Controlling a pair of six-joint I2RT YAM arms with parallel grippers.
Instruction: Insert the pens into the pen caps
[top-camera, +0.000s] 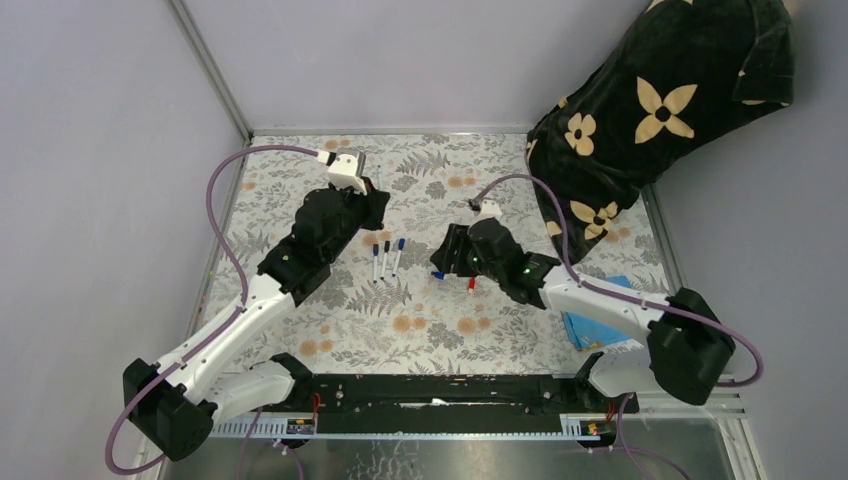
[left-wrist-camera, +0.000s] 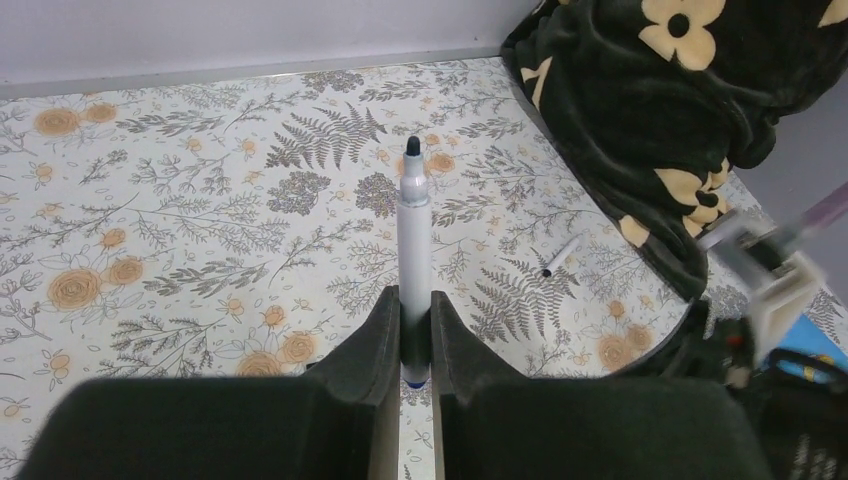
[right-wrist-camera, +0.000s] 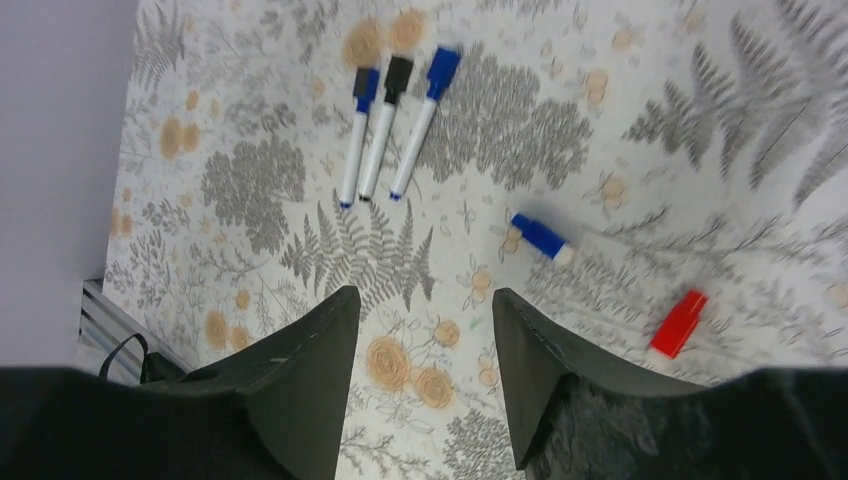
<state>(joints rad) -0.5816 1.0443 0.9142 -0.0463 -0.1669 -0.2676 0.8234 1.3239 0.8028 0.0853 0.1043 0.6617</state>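
My left gripper (left-wrist-camera: 412, 295) is shut on a white pen (left-wrist-camera: 412, 230) whose bare dark tip points away from the wrist, held above the table. In the top view the left gripper (top-camera: 375, 208) is at the back middle. A second uncapped pen (left-wrist-camera: 560, 256) lies near the black cloth. Three capped pens (right-wrist-camera: 390, 130) lie side by side, also in the top view (top-camera: 387, 258). A loose blue cap (right-wrist-camera: 538, 237) and a loose red cap (right-wrist-camera: 678, 322) lie on the table beside my right gripper (right-wrist-camera: 420, 300), which is open and empty above them (top-camera: 447, 258).
A black cloth with cream flowers (top-camera: 650, 110) fills the back right corner. A blue cloth (top-camera: 600, 320) lies at the right near the right arm. The floral table cover (top-camera: 400, 320) is walled by grey panels at the left and back.
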